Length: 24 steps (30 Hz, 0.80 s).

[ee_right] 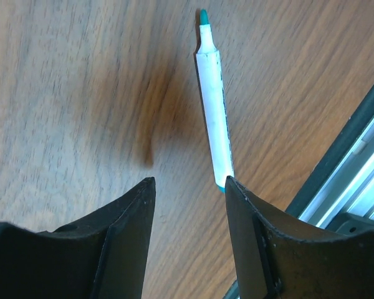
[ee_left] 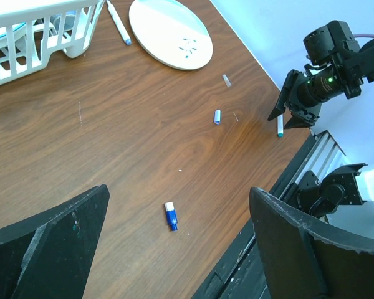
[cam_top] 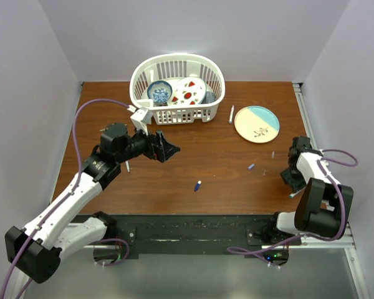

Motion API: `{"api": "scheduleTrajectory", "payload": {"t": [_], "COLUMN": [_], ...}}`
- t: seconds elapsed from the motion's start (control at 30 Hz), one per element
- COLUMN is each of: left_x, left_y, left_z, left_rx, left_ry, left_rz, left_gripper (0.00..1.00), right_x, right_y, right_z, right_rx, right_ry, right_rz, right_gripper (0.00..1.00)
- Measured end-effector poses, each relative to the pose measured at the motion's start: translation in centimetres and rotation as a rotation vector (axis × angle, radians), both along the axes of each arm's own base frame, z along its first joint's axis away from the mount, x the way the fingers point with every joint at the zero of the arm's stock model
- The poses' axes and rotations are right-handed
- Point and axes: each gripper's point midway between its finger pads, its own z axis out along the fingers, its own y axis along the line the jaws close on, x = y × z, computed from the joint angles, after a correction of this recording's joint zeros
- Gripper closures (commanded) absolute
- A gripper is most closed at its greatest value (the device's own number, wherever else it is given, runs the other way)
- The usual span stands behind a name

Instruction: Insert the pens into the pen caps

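My left gripper (cam_top: 166, 149) is open and empty, held above the table's left middle. Its wrist view looks down between the fingers (ee_left: 62, 249) at a blue pen cap with a white end (ee_left: 170, 216), also in the top view (cam_top: 197, 185). A second blue cap (ee_left: 217, 116) and a clear one (ee_left: 225, 80) lie further right. My right gripper (ee_right: 190, 184) is open, low over the table at the right edge (cam_top: 292, 180). A white pen with a green tip (ee_right: 213, 99) lies flat, its butt touching the right finger. Another white pen (cam_top: 231, 114) lies beside the plate.
A white basket (cam_top: 206, 112) with dishes stands at the back middle. A cream and blue plate (cam_top: 257, 124) lies at the back right. A further white pen (cam_top: 128, 166) lies under my left arm. A metal rail (ee_right: 355, 162) runs along the table's right edge.
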Motion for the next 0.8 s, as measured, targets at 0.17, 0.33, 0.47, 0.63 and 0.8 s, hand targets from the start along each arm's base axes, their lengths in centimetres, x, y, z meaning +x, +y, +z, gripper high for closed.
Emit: {"api": "scheduleTrajectory", "payload": {"t": [0.17, 0.33, 0.47, 0.63, 0.8], "left_x": [0.0, 0.0, 0.1, 0.1, 0.1], "left_y": [0.0, 0.0, -0.1, -0.1, 0.0], "left_z": [0.0, -0.1, -0.3, -0.3, -0.2], "left_rx": [0.000, 0.001, 0.004, 0.005, 0.005], "left_ry": [0.000, 0.002, 0.007, 0.007, 0.006], "left_rz": [0.000, 0.000, 0.000, 0.000, 0.003], "left_gripper": [0.01, 0.01, 0.01, 0.01, 0.01], "right_x": [-0.6, -0.7, -0.7, -0.5, -0.2], "right_y": [-0.7, -1.3, -1.7, -1.9, -2.0], "right_z": [-1.2, -1.2, -1.4, -1.4, -1.6], "right_rx": [0.013, 0.007, 0.007, 0.010, 0.009], "right_ry": [0.046, 0.048, 0.045, 0.054, 0.046], "right_rz": [-0.037, -0.064, -0.080, -0.073, -0.068], "right_gripper": [0.48, 0.49, 0.53, 0.57, 0.71]}}
